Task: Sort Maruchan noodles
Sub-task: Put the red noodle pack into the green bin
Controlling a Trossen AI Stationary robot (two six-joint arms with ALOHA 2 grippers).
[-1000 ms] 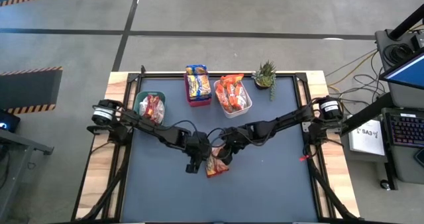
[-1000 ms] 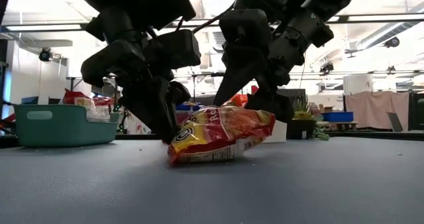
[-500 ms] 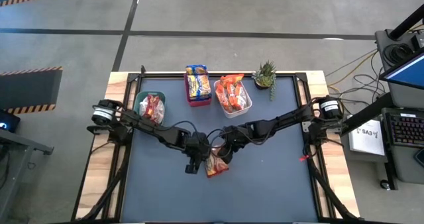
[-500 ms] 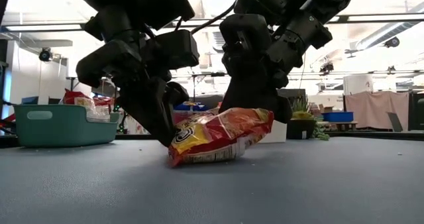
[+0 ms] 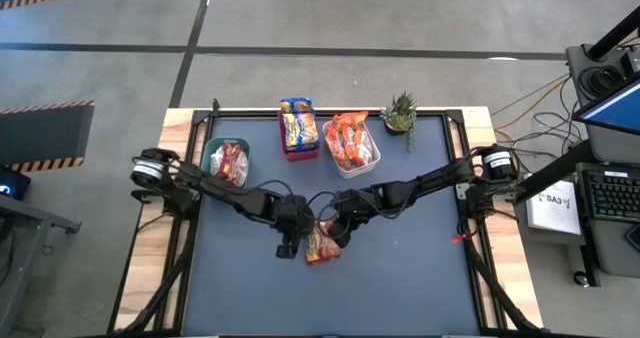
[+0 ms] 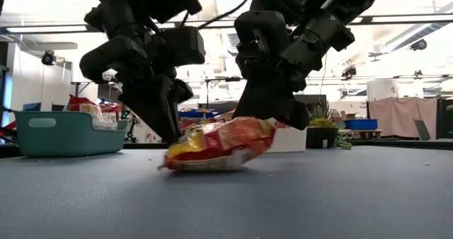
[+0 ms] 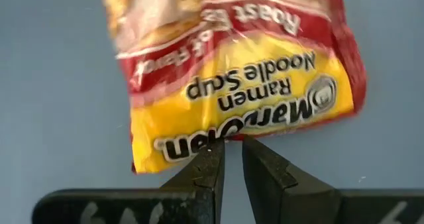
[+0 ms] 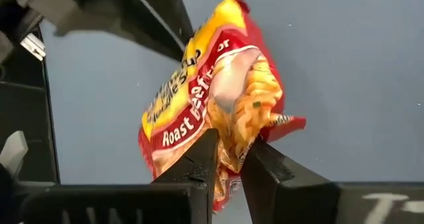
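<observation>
Packet (image 8: 218, 91) of Maruchan roast-beef ramen, tabletop (image 5: 400, 278) centre: right gripper (image 8: 228, 161) fingers pinch its end; left gripper (image 7: 232, 159) fingers pinch its other end. Next: lift toward twelve-o'clock bins.

The noodle packet (image 8: 215, 98) runs behind the right gripper's fingers (image 8: 199, 161) in the right wrist view; its top is cut off in the left wrist view.

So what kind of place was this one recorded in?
Probably a robotics lab or workshop: bare concrete floor with hazard-striped tape, a keyboard at a workstation beside the table, and an open hall with ceiling lights behind.
</observation>
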